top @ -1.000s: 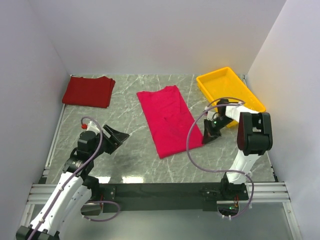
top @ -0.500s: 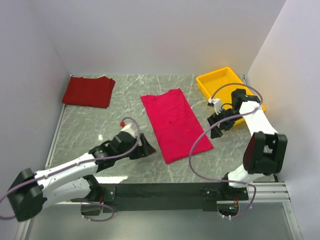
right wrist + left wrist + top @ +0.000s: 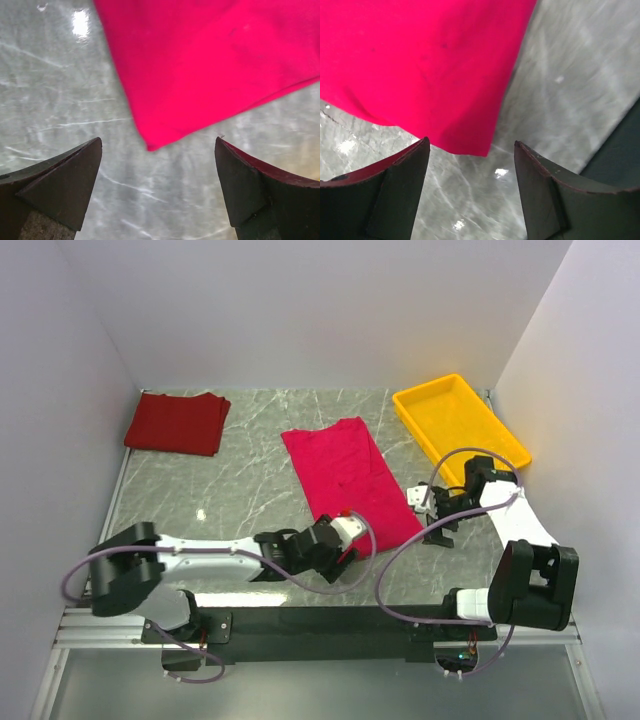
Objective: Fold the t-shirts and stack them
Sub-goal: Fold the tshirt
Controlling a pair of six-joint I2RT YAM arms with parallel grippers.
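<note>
The yellow plastic tray (image 3: pixel 460 420) sits at the far right of the grey marble table (image 3: pixel 250 480), angled with one end toward the far wall. What shows of its inside is plain yellow floor.

The crimson t-shirt (image 3: pixel 345 480) lies flat in the middle of the table as a long folded strip, running from the far centre toward the near right. The maroon t-shirt (image 3: pixel 177 423) lies folded in the far left corner, well apart from the crimson one and from both arms.

The left gripper (image 3: pixel 343 540) is stretched across to the near left corner of the crimson t-shirt. In the left wrist view its fingers (image 3: pixel 395 190) stand well apart, with that corner of the crimson t-shirt (image 3: pixel 420 65) lying between them. Whether they touch the cloth I cannot tell.

The right gripper (image 3: pixel 435 525) is at the strip's near right corner. In the right wrist view its fingers (image 3: pixel 60 185) are spread wide and hold nothing. The corner of the crimson t-shirt (image 3: pixel 215 60) points into the gap, with bare marble under it.
</note>
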